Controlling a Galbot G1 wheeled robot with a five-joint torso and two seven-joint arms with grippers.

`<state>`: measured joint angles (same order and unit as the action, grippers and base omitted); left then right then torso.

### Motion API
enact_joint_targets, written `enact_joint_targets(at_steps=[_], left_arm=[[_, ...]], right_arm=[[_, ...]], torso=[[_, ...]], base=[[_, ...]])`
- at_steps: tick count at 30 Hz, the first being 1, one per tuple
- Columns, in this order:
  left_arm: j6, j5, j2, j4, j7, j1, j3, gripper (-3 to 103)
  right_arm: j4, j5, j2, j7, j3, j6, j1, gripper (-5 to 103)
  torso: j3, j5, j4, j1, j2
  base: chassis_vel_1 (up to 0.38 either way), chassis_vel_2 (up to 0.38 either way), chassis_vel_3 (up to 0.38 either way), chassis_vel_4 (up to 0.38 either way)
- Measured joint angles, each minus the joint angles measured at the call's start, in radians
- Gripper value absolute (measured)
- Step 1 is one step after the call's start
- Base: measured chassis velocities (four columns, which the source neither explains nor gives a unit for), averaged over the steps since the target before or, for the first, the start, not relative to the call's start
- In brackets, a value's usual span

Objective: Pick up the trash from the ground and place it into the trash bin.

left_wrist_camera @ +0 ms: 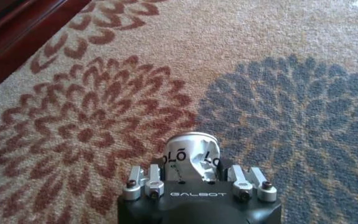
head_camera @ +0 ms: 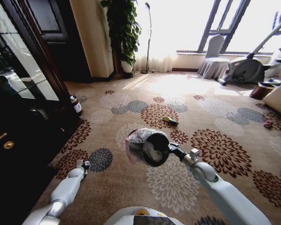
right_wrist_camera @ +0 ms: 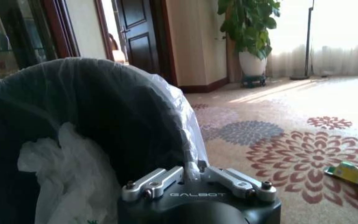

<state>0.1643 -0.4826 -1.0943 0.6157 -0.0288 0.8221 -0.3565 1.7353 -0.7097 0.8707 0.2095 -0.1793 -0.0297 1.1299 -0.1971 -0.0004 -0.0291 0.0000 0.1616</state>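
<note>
My right gripper [head_camera: 174, 149] is shut on the rim of the trash bin [head_camera: 147, 147], a dark round bin with a thin plastic liner [right_wrist_camera: 179, 107], held tilted above the carpet in front of me. White crumpled trash [right_wrist_camera: 67, 172] lies inside it. Low at my left, the left gripper [head_camera: 85, 165] is shut on a crumpled white drink can [left_wrist_camera: 193, 156] with printed letters, just above the carpet. A green wrapper [head_camera: 170, 120] lies on the carpet beyond the bin, also seen as the green wrapper [right_wrist_camera: 353, 173] in the right wrist view. A red scrap [head_camera: 268, 124] lies far right.
A dark wooden cabinet [head_camera: 23, 117] runs along my left, with a small bottle [head_camera: 76, 105] standing at its foot. A potted plant [head_camera: 124, 33], a covered chair [head_camera: 214, 63], an exercise machine [head_camera: 248, 68] and a shiny brown pot [head_camera: 261, 90] stand at the back and right.
</note>
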Motion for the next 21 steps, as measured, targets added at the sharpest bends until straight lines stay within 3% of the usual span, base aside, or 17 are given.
enact_joint_targets(at_steps=[2, 12, 16, 17, 19, 21], left_arm=[[-0.042, -0.047, 0.012, 0.037, -0.014, 0.009, -0.003, 50], [-0.144, -0.216, 0.123, 0.295, -0.051, 0.070, -0.012, 50], [-0.215, -0.314, 0.194, 0.477, -0.138, 0.099, -0.027, 50], [-0.215, -0.314, 0.194, 0.477, -0.138, 0.099, -0.027, 50], [-0.244, -0.371, 0.238, 0.582, -0.217, 0.106, -0.027, 50], [-0.255, -0.390, 0.250, 0.613, -0.248, 0.106, -0.026, 50]], right_arm=[[0.000, 0.006, 0.012, 0.000, -0.007, 0.000, 0.011, 0], [-0.024, 0.034, 0.083, -0.021, 0.016, 0.011, 0.011, 0], [-0.056, 0.030, 0.157, -0.160, 0.071, 0.007, -0.063, 0], [-0.056, 0.030, 0.157, -0.160, 0.071, 0.007, -0.063, 0], [-0.065, -0.011, 0.199, -0.271, 0.107, -0.034, -0.120, 0], [-0.069, -0.022, 0.212, -0.308, 0.118, -0.052, -0.139, 0]], torso=[[0.000, -0.0001, 0.0003, 0.000, 0.000], [0.000, 0.0000, 0.0004, 0.000, 0.000], [0.000, 0.0007, 0.0003, 0.000, 0.000], [0.000, 0.0007, 0.0003, 0.000, 0.000], [0.000, 0.0003, 0.0004, 0.000, 0.000], [0.000, 0.0005, 0.0004, 0.000, 0.000]], base=[[0.000, 0.000, 0.000, 0.000], [0.000, 0.000, 0.000, 0.000], [0.000, 0.000, 0.000, 0.000], [0.000, 0.000, 0.000, 0.000], [0.000, 0.000, 0.000, 0.000], [0.000, 0.000, 0.000, 0.000]])
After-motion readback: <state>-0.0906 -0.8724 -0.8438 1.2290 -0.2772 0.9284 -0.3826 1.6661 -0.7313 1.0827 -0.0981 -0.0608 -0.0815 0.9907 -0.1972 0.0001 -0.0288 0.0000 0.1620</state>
